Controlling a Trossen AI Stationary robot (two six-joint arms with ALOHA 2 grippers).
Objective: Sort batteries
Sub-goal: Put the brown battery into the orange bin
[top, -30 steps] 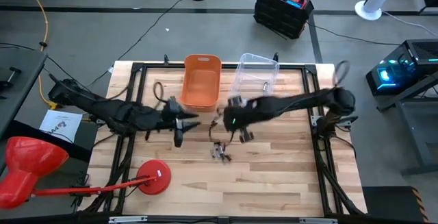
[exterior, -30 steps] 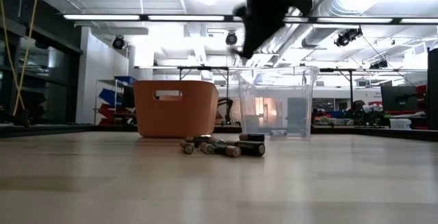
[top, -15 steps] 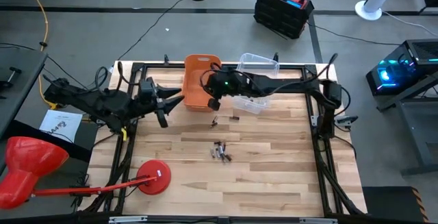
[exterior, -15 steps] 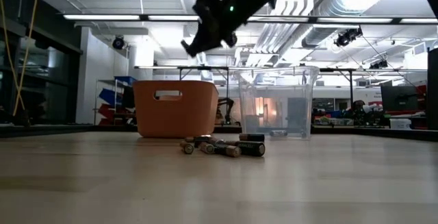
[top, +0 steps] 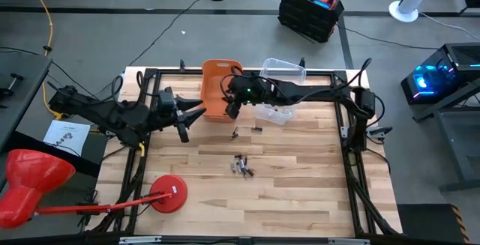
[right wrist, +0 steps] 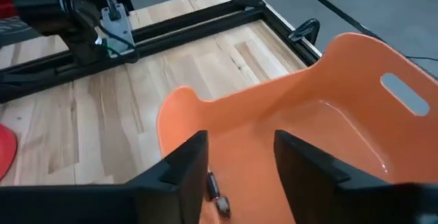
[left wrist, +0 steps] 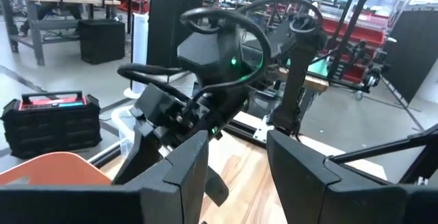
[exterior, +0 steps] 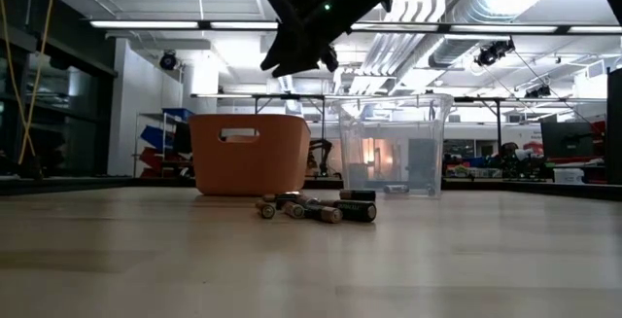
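Hovering over the orange bin (top: 220,88), the right hand (right wrist: 238,159) has its fingers apart and empty; one battery (right wrist: 213,186) lies inside the bin below it. The left hand (top: 189,118) waits beside the bin, fingers apart. Most batteries (top: 241,165) sit clustered mid-counter (top: 300,185), others nearer the two bins (top: 279,80).

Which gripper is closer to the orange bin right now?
Right. The right gripper hangs over the orange bin, fingers open. The left gripper sits beside the bin, off its left side, also open.
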